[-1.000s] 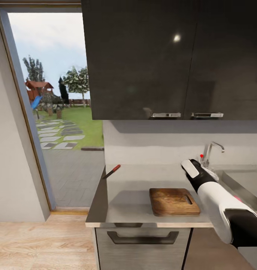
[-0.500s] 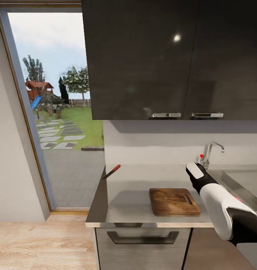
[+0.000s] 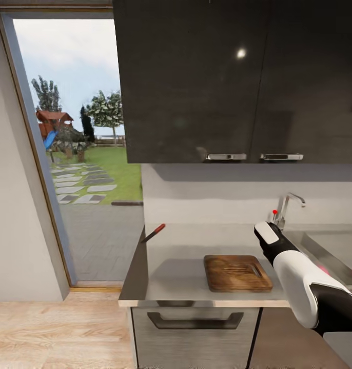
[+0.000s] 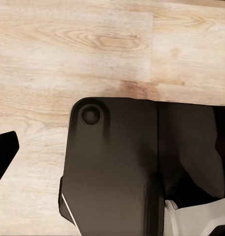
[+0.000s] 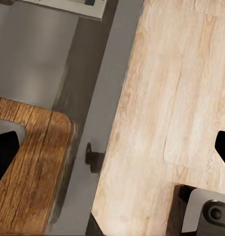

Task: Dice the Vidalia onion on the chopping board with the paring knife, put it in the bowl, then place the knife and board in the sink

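The brown chopping board lies flat on the grey countertop; one corner of the chopping board also appears in the right wrist view. At the countertop's far left edge rests the paring knife, red handle toward the wall. My right arm reaches over the board's right end, and the right gripper is open and holds nothing. The steel sink sits at the right, where a small pinkish spot, perhaps the Vidalia onion, peeks past the arm. My left gripper hangs open over the floor. The bowl is out of view.
Dark wall cabinets hang low over the worktop. A chrome tap with a red knob stands behind my right wrist. To the left a tall doorway opens onto a garden. A drawer with a bar handle sits under the counter.
My right hand has drifted a little to the right. The whole picture has shifted slightly, so the camera moved. Board and knife lie as before.
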Controlling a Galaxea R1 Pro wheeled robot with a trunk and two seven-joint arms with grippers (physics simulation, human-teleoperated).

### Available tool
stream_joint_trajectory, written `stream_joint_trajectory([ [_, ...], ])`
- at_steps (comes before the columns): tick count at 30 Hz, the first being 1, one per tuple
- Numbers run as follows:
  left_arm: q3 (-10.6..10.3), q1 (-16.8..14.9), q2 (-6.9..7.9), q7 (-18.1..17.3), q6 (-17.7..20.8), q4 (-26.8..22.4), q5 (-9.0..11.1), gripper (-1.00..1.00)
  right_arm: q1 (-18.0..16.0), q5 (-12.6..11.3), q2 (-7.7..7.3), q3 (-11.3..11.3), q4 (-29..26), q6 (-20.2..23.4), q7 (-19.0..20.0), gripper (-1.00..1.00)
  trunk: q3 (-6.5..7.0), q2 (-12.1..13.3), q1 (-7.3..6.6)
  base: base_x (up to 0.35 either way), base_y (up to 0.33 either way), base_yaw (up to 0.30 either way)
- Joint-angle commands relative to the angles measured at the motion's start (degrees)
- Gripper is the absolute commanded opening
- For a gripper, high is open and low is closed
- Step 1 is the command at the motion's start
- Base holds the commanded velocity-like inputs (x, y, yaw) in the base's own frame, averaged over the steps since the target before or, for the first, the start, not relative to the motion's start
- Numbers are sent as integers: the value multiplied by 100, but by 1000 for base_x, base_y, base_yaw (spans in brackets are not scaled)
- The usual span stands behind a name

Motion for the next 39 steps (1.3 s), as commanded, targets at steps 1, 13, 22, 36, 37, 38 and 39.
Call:
stream_joint_trajectory([
  [1,1,4,-2,-4,-5,-6,29,100,1,-3,32,4,-97,50,-8,100,-1,-4,-1,-275,0,0],
  [13,1,4,-2,-4,-5,-4,29,100,1,612,340,503,-991,44,1133,100,-1,-4,-1,-323,0,0],
  [22,2,4,-2,-4,-5,-4,29,100,276,1453,378,573,-1002,24,2465,100,-1,-4,-1,-339,0,0],
  [36,1,-56,-2,20,-5,-35,12,100,439,3582,384,585,-999,10,5664,100,-1,-4,-1,-77,0,0],
  [37,1,-122,-2,21,-5,-31,13,100,440,3870,383,585,-1010,5,6114,100,-1,-4,-1,215,57,0],
  [38,1,-193,-2,22,-3,-25,16,100,440,4065,380,585,-1032,-1,6495,100,-1,-4,-1,247,109,0],
  [39,1,-213,-2,22,-2,-25,17,100,440,4108,379,585,-1040,-7,6606,100,-1,-4,-1,254,121,0],
])
